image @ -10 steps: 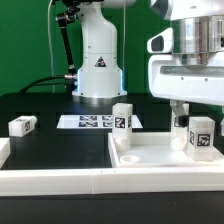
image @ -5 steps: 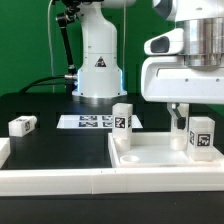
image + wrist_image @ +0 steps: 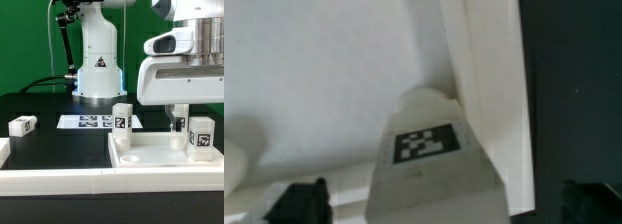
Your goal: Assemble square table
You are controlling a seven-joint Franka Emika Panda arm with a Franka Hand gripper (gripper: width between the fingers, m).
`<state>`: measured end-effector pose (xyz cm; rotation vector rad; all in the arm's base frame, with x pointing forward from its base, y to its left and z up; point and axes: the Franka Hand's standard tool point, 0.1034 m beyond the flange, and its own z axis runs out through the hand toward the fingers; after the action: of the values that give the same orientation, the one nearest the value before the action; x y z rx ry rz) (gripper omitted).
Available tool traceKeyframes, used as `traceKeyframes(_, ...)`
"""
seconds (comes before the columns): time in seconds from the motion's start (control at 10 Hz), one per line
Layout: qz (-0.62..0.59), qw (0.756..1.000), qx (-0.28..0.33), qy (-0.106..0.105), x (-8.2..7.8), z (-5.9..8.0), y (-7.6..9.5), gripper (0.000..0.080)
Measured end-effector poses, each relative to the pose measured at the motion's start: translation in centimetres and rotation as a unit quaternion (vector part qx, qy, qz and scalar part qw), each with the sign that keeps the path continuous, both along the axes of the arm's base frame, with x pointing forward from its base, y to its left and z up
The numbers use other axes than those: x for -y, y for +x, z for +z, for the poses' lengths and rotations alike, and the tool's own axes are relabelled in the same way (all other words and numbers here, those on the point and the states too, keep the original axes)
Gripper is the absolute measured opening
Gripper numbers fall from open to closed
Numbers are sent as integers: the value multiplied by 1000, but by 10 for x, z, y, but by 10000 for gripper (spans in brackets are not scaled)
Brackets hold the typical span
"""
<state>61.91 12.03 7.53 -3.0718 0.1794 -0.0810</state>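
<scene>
The white square tabletop (image 3: 150,158) lies underside up at the exterior view's right. Three tagged white legs stand upright on it: one at its far left corner (image 3: 122,118), one at its far right corner (image 3: 200,137), one at its near right corner. My gripper (image 3: 190,112) hangs open just over the right leg, one dark finger (image 3: 178,119) showing beside it. In the wrist view that leg (image 3: 425,143) rises between my gripper's (image 3: 443,205) spread fingers (image 3: 299,200), touching neither, with the tabletop (image 3: 313,80) beneath. A fourth leg (image 3: 22,125) lies loose on the black table at the left.
The marker board (image 3: 90,122) lies flat behind the tabletop, in front of the arm's white base (image 3: 97,70). A long white border wall (image 3: 60,181) runs along the front edge and turns back at the far left (image 3: 4,150).
The gripper has kept its height above the right leg, staying open. The legs and tabletop have not moved.
</scene>
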Motion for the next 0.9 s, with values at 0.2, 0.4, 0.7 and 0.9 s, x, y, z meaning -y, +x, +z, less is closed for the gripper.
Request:
traceKeyframes(0.2, 51, 999, 3, -4, 5, 0, 1, 649)
traceKeyframes(0.4, 46, 999, 3, -4, 4, 0, 1, 385)
traceKeyframes(0.7, 30, 1000, 2, -3, 4, -1, 1, 288)
traceKeyframes(0.9, -52, 999, -3, 6, 6, -1, 1, 288)
